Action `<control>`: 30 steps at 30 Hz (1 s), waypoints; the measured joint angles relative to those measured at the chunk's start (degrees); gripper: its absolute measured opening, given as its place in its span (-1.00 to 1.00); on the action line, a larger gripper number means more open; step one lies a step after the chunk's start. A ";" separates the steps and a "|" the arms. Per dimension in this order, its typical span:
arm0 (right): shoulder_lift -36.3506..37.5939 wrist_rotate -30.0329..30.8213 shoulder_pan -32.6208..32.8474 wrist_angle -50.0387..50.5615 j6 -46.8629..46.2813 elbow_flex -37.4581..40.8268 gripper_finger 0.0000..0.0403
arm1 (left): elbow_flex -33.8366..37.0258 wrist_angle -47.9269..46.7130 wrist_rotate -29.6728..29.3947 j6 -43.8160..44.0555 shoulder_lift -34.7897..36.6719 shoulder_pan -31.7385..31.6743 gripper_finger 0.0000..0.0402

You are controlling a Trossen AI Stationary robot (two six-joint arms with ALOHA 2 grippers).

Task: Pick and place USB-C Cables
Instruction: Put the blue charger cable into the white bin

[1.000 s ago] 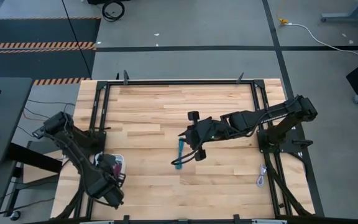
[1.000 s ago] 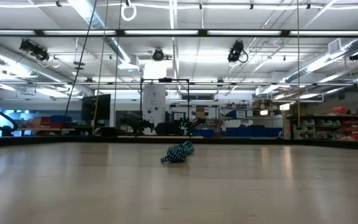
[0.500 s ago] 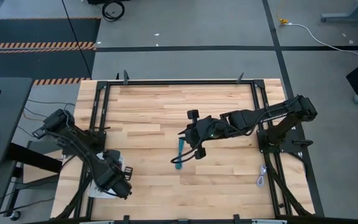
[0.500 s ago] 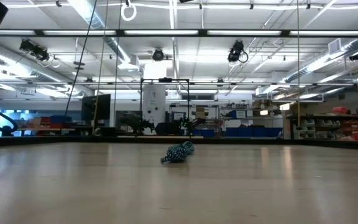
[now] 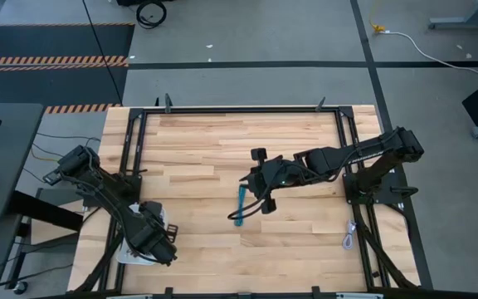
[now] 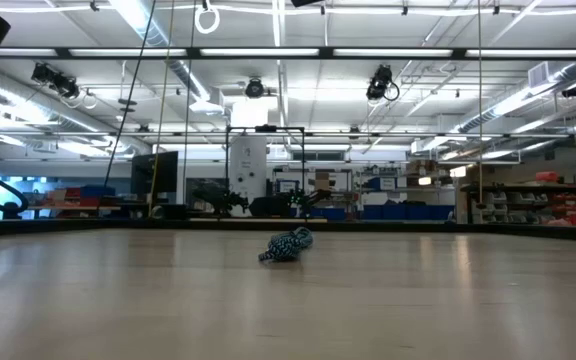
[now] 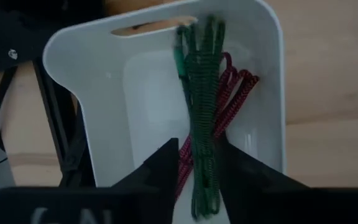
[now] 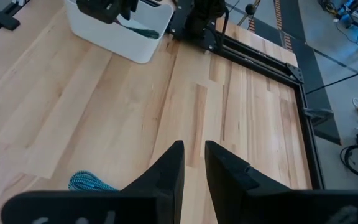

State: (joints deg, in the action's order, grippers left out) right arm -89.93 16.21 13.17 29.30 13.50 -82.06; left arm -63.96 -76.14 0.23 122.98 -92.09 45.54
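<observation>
A white bin (image 7: pixel 104 93) stands at the table's near left corner (image 5: pixel 126 251). In it lie a green cable (image 7: pixel 202 112) and, under it, a dark red cable (image 7: pixel 234 90). My left gripper (image 7: pixel 199 163) hangs over the bin (image 5: pixel 158 244), opening around the green cable's near end. A teal cable (image 5: pixel 240 205) lies flat on the wood at mid-table (image 6: pixel 288 244). My right gripper (image 5: pixel 257 199) hovers just right of it, fingers close together and empty (image 8: pixel 194 155); the teal cable (image 8: pixel 89 182) lies off to their side. My left gripper has the green cable's near end (image 7: pixel 204 186) between its two fingers, which lie one on each side of the folded bundle. The fingers slant down into the bin. The rest of the bundle runs away from them along the bin's floor, over the dark red cable.
A black metal frame (image 5: pixel 239 109) runs around the tabletop. A pale cable bundle (image 5: pixel 348 237) lies at the table's right edge beside the right arm's base. Bare wood (image 5: pixel 222 149) spreads between the bin and the teal cable.
My left arm has come down a little over the white bin, its gripper going a little toward the table's right edge, and has then kept still. The teal cable has not moved.
</observation>
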 joint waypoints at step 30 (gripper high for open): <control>0.00 0.15 -0.42 1.20 -5.13 0.00 -0.65 | -12.24 -12.00 -31.51 -27.15 0.88 -0.10 -0.19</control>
State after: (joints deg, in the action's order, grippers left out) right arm -89.93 16.36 12.75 30.50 8.36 -82.06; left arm -76.20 -88.14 -31.28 95.83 -91.22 45.44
